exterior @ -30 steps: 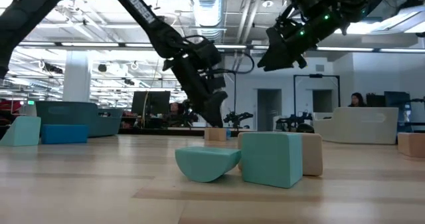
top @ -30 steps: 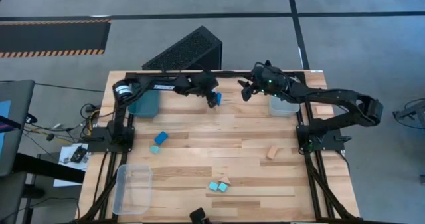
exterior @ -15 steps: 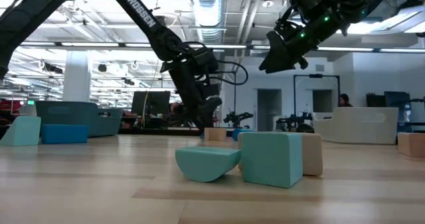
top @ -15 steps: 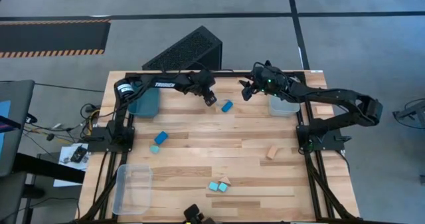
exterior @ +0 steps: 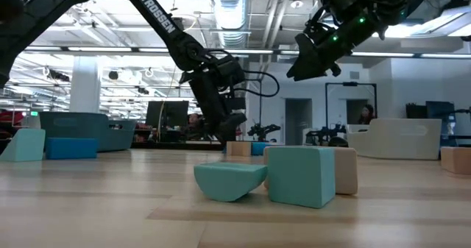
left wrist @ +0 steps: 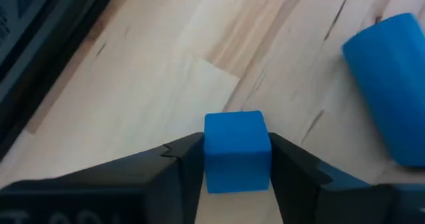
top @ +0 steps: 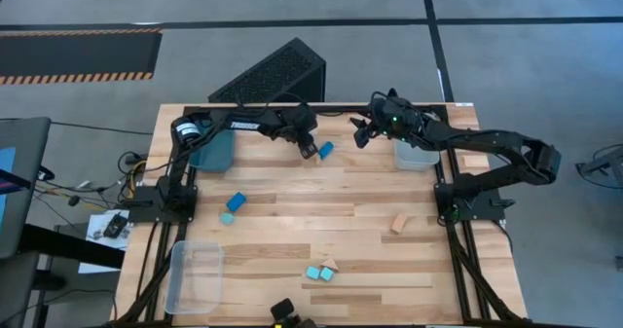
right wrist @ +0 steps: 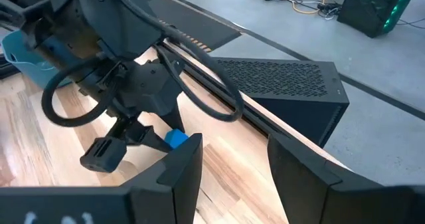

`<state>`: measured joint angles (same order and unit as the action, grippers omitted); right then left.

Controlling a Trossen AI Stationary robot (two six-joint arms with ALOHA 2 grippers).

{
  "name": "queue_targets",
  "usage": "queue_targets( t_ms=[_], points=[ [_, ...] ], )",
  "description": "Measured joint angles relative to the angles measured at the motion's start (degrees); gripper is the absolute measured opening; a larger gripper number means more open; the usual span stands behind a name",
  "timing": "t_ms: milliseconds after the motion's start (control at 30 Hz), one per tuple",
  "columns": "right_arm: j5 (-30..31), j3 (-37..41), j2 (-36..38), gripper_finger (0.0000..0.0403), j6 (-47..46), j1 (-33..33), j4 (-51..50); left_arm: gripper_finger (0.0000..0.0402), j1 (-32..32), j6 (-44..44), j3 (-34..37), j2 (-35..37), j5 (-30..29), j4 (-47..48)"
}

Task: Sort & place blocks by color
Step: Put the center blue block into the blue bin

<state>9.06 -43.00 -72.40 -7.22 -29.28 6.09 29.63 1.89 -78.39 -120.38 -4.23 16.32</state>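
Observation:
My left gripper (top: 310, 150) is near the table's far edge, low over the boards, shut on a small deep blue cube (left wrist: 237, 151). A second deep blue block (top: 326, 150), rounded, lies on the table just right of it; it also shows in the left wrist view (left wrist: 392, 84). My right gripper (top: 358, 133) hangs open and empty, high above the table (exterior: 303, 62), right of the left gripper. Other blocks lie loose on the table: a blue one (top: 237, 201), a turquoise one (top: 228, 218), a tan one (top: 399, 223), and two turquoise (top: 319, 273) beside a tan one (top: 331, 266). My left gripper pinches the blue cube by two opposite side faces (left wrist: 211, 159) between its two fingers. The fingers slant down from the table's left side. The cube sits square between them, close over the boards; whether it touches the table I cannot tell.
A teal bin (top: 212, 151) stands at the far left and a clear bin (top: 417, 155) at the far right. Another clear bin (top: 195, 274) stands at the near left. A black perforated box (top: 273, 75) is beyond the far edge.
A blue block that showed at my left gripper's fingertips a second ago now lies on the table to the gripper's right; it has then moved a little back toward the gripper. My left gripper has shifted slightly toward the table's left.

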Motion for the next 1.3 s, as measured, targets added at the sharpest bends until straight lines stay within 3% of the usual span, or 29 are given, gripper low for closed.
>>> queue_targets(
  t_ms=[133, 300, 600, 900, 1300],
  points=[
    [0.0, 0.0, 0.0, 0.0191, 0.2, 0.0, -0.34, 0.0103, 0.16, 1.54, 0.21, 2.21, -3.05, 5.37],
    [0.0, 0.16, 0.0, 0.0191, 0.77, 0.0, -0.37, 0.0103, 0.21, 2.21, 0.84, 8.64, -14.56, 11.27],
    [0.02, 0.22, 0.0, 0.0179, 2.54, 2.13, -0.53, 0.0104, 2.03, -1.21, 16.81, 29.67, -24.07, 11.54],
    [0.0, 0.22, 0.0, 0.0167, 3.37, 3.15, 0.25, 0.0107, 9.39, -11.89, 33.95, 50.57, -24.58, 14.24],
    [0.0, 0.26, 0.0, 0.0149, 3.17, 3.15, 0.81, 0.0111, 19.41, -17.2, 40.3, 52.76, -21.31, 19.08]
  ],
)
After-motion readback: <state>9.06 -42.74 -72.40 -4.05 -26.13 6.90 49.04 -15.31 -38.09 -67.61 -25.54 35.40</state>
